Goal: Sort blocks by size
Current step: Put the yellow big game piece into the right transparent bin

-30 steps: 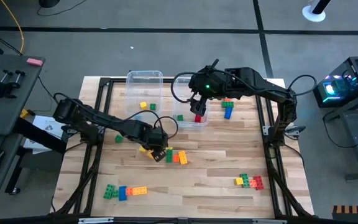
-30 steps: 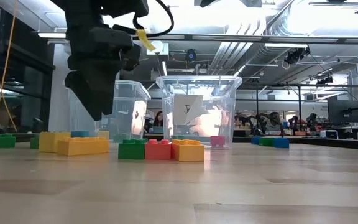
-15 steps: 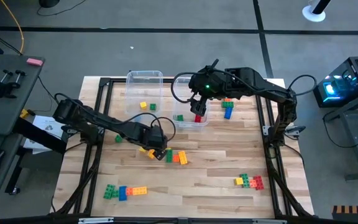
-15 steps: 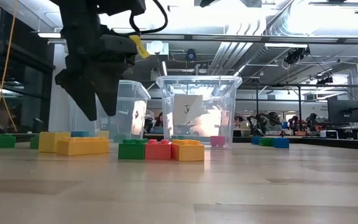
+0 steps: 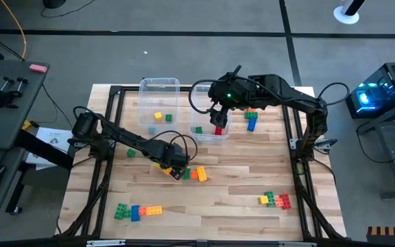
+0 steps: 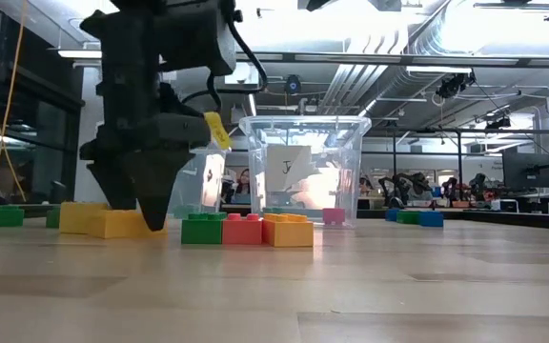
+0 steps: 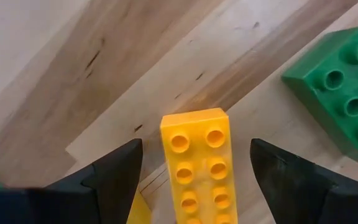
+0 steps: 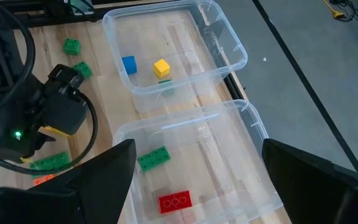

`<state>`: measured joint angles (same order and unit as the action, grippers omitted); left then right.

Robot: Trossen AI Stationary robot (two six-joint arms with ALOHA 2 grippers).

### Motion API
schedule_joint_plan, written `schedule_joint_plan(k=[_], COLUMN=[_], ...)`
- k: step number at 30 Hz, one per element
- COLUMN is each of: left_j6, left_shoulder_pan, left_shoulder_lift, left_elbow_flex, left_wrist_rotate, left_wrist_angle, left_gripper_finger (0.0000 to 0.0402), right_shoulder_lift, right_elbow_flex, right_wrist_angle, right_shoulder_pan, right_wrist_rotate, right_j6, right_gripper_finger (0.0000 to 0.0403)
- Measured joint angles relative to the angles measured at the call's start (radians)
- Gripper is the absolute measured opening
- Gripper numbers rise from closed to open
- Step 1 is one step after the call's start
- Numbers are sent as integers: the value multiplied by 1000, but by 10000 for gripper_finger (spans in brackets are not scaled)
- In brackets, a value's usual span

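A long yellow block (image 7: 197,168) lies flat on the wooden table, studs up, with a green block (image 7: 340,93) beside it. My left gripper (image 7: 194,155) points down over the yellow block. It is open, one finger on each long side, with a gap at both. In the low view my left gripper (image 6: 136,205) reaches down to the yellow block (image 6: 112,222), left of a green-red-orange row (image 6: 248,230). My right gripper (image 8: 197,186) hangs open high above the two clear bins, holding nothing.
The far bin (image 8: 166,50) holds small blue, yellow and green blocks. The nearer bin (image 8: 229,162) holds a long green and a long red block. More blocks lie near left (image 5: 139,210), near right (image 5: 274,200) and beside the bins (image 5: 251,118).
My left gripper has come down onto the long yellow block, rolling a little, and its fingers have spread wider apart. The blocks have not moved.
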<state>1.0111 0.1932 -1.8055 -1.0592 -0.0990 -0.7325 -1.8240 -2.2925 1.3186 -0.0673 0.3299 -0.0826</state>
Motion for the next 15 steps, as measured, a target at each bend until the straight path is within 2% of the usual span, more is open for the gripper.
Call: schedule_joint_plan(k=[4,6,10,15], left_j6=[-64,-71,-112,-175], left_shoulder_pan=[3,3,3,-23], left_shoulder_lift=[-15,-20,-14,76], left_elbow_flex=[0,0,-2,0], left_wrist_rotate=[12,15,24,29], left_wrist_angle=[36,42,50,49], left_gripper_finger=[252,211,99,93], right_shoulder_lift=[0,0,0,0], right_elbow_flex=[0,0,0,0], right_wrist_angle=[0,0,0,1], right_shoulder_pan=[0,0,0,0], right_wrist_rotate=[0,0,0,0], right_j6=[-4,-6,-7,-14], right_gripper_finger=[346,346,346,346])
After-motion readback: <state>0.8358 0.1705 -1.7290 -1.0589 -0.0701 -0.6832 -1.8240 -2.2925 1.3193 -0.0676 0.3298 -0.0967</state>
